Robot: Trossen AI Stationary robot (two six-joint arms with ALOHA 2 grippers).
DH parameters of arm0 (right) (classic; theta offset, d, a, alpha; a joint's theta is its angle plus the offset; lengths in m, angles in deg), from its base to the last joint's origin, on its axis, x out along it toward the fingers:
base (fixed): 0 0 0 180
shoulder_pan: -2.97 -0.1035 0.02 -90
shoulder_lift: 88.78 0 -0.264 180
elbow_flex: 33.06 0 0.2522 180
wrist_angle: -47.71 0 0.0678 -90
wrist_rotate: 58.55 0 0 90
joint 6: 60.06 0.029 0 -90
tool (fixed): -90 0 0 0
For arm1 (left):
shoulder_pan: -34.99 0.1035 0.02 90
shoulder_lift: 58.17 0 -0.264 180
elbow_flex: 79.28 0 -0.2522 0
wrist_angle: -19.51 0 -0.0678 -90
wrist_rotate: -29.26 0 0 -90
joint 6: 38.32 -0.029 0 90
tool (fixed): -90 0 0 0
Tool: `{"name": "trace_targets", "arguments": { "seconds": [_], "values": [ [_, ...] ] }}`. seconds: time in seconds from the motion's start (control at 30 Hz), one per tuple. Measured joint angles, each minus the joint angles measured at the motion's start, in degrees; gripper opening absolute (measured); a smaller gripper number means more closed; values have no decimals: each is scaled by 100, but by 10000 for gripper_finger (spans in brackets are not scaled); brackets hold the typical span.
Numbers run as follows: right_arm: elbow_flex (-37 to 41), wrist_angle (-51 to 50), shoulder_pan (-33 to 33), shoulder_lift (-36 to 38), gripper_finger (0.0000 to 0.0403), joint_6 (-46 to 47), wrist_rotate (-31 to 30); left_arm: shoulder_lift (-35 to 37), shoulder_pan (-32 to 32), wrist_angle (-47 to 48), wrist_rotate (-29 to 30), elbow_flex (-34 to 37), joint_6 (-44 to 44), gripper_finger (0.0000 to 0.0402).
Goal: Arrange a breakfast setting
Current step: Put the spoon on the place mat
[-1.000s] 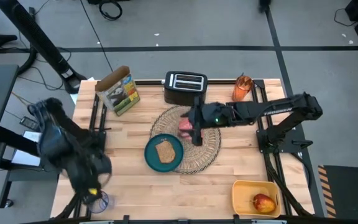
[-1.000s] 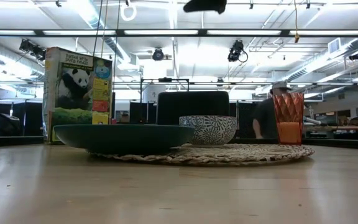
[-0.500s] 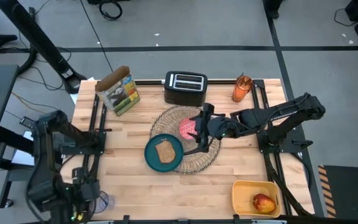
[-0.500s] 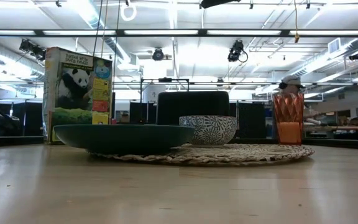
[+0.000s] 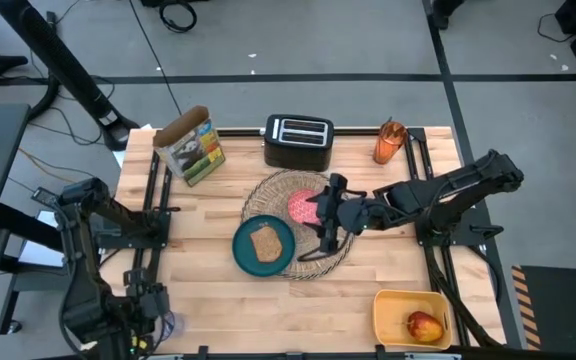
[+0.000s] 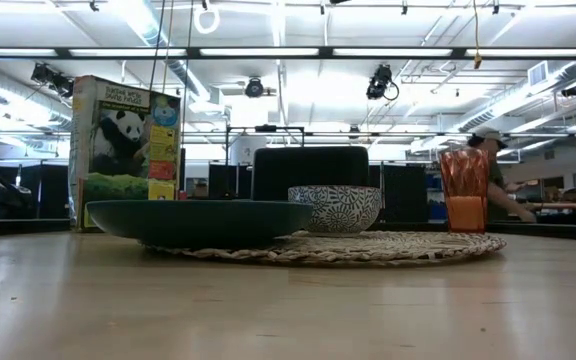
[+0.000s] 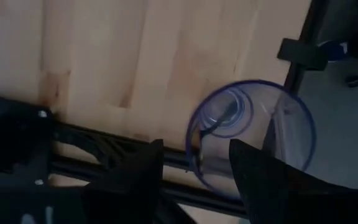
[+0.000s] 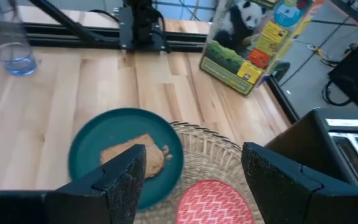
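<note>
My right tool (image 5: 324, 222) hangs wide open and empty over the pink bowl (image 5: 304, 207) on the placemat (image 5: 343, 240); bowl placed, I judge. My left tool (image 7: 194, 163), open, must close on the clear glass (image 7: 252, 134).

You had a black toaster (image 5: 297, 139) standing at the back edge of the wooden table (image 5: 208, 290), with a panda cereal box (image 5: 192, 146) standing upright near the back left corner. A yellow bin (image 5: 408, 315) sat at the front right corner, and a clear bluish glass (image 7: 252, 133) stood at the front left edge. Beyond the table, a person (image 6: 492, 175) in a cap showed in the room behind.
</note>
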State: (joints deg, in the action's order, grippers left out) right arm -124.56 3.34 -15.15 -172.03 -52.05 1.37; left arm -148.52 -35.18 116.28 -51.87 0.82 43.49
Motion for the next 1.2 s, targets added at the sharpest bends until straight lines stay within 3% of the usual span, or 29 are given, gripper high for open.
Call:
{"name": "trace_targets", "arguments": {
  "seconds": [0.23, 0.63, 1.2],
  "values": [
    [0, 3, -67, 0, 268, 106, -17, 0, -13, -261, -456, 406, 465, 192],
    [0, -2, 17, -2, 268, -49, -30, -2, 59, -393, -563, 516, 921, 183],
    [0, 0, 257, -4, 268, -371, 31, -2, 63, -420, -561, 516, 763, 17]
  ]
}}
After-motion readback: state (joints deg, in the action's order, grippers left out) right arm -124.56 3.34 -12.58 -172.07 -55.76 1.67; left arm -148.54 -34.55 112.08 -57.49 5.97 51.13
